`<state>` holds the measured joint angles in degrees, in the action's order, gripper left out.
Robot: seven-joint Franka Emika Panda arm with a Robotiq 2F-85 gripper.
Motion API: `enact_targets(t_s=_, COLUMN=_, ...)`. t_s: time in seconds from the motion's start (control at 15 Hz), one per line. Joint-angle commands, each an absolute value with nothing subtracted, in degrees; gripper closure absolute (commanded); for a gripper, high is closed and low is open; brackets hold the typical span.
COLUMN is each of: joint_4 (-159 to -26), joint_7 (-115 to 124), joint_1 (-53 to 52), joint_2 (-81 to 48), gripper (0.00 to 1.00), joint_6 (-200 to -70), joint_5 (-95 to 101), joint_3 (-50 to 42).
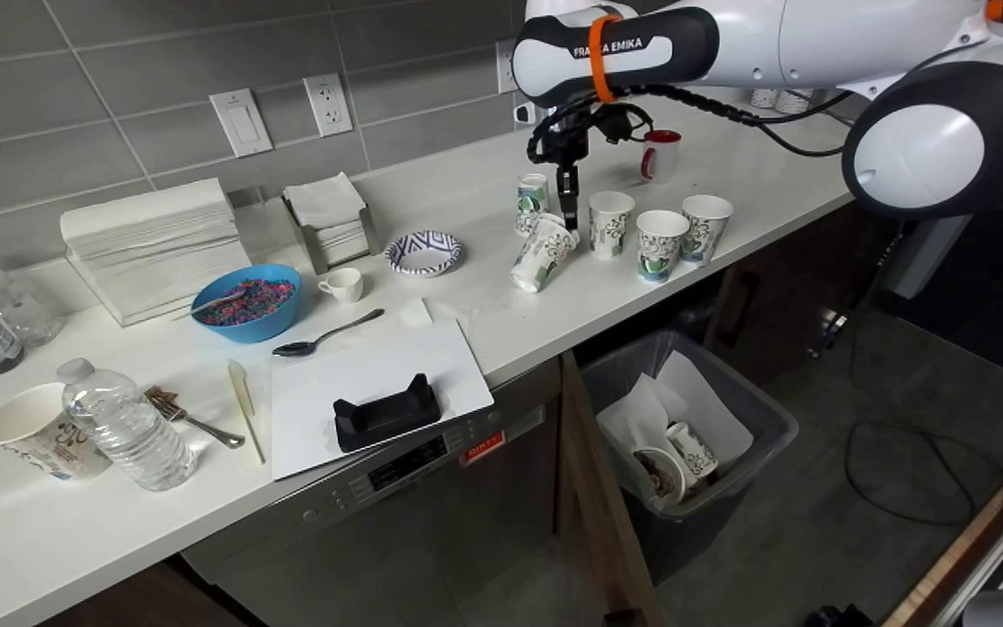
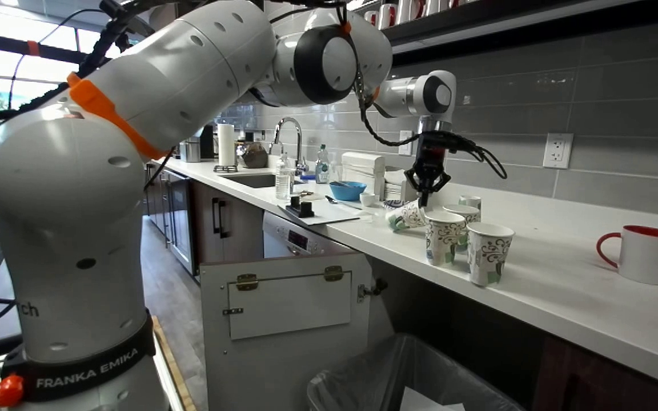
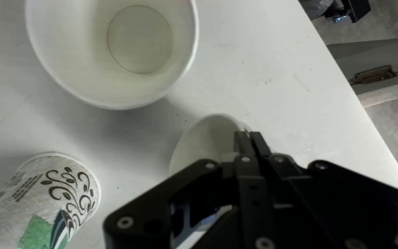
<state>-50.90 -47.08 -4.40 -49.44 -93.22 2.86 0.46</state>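
We find the black two-finger gripper (image 3: 249,135) with its jaws closed together on the rim of a white paper cup with brown swirls and green patches (image 1: 541,257). The cup is tilted over the white countertop (image 1: 523,322), its mouth end at the gripper. Just beside it we record an upright cup of matching print (image 1: 611,228), with two further upright cups (image 1: 661,250) toward the counter's edge. A white paper bowl with dark blue zigzags (image 1: 423,255) sits on its opposite side. A white mug with red interior and handle (image 1: 662,161) stands well apart.
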Motion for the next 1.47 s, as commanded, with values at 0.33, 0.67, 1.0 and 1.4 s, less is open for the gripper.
enact_targets(t_s=0.33, joint_4=-47.9, joint_7=-45.5, joint_1=-9.5, joint_2=-48.6, gripper=0.99, joint_6=-95.4, joint_5=10.5, joint_3=-2.1)
enact_targets(t_s=0.67, joint_4=-46.1, joint_7=-46.8, joint_1=-15.6, joint_2=-47.1, gripper=0.99, joint_6=-94.2, joint_5=20.6, joint_3=-4.0)
enact_targets(t_s=1.0, joint_4=-46.2, joint_7=-47.8, joint_1=-20.2, joint_2=-46.7, gripper=0.99, joint_6=-94.6, joint_5=29.4, joint_3=-5.8)
enact_targets(t_s=1.4, joint_4=-45.9, joint_7=-47.8, joint_1=-21.8, joint_2=-46.5, gripper=0.99, joint_6=-95.7, joint_5=32.9, joint_3=-5.5)
